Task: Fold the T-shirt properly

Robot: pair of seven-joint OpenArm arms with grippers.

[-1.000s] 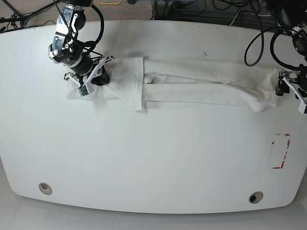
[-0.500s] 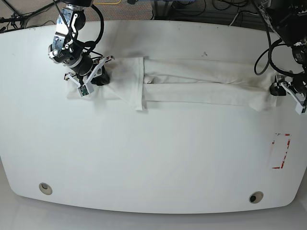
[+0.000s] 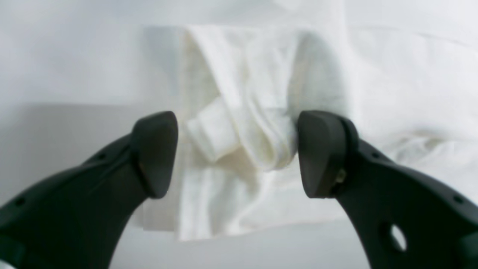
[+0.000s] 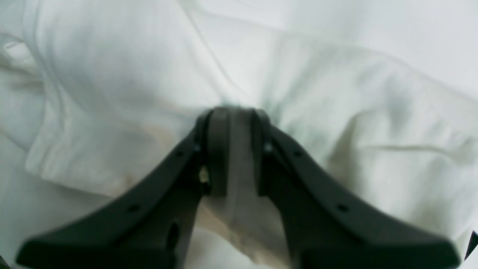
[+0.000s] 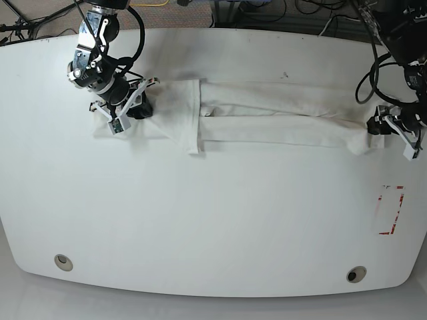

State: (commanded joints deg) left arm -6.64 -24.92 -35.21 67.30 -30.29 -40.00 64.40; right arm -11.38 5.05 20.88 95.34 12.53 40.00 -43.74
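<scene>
The white T-shirt (image 5: pixel 267 113) lies folded into a long narrow strip across the far half of the table. My right gripper (image 5: pixel 139 107) is at the strip's left end. In the right wrist view it (image 4: pixel 231 157) is shut, with a fold of the T-shirt (image 4: pixel 123 93) pinched between its fingers. My left gripper (image 5: pixel 375 127) is at the strip's right end. In the left wrist view it (image 3: pixel 237 153) is open, its fingertips (image 3: pixel 157 153) standing either side of the bunched end of the T-shirt (image 3: pixel 242 123).
A red-outlined rectangle (image 5: pixel 390 210) is marked on the table near its right edge. Two round holes (image 5: pixel 63 261) (image 5: pixel 355 274) sit near the front edge. Cables (image 5: pixel 360 60) hang beyond the far right corner.
My left gripper has moved leftward onto the strip's right end, which now looks slightly bunched. The right gripper and the left end have not moved.
</scene>
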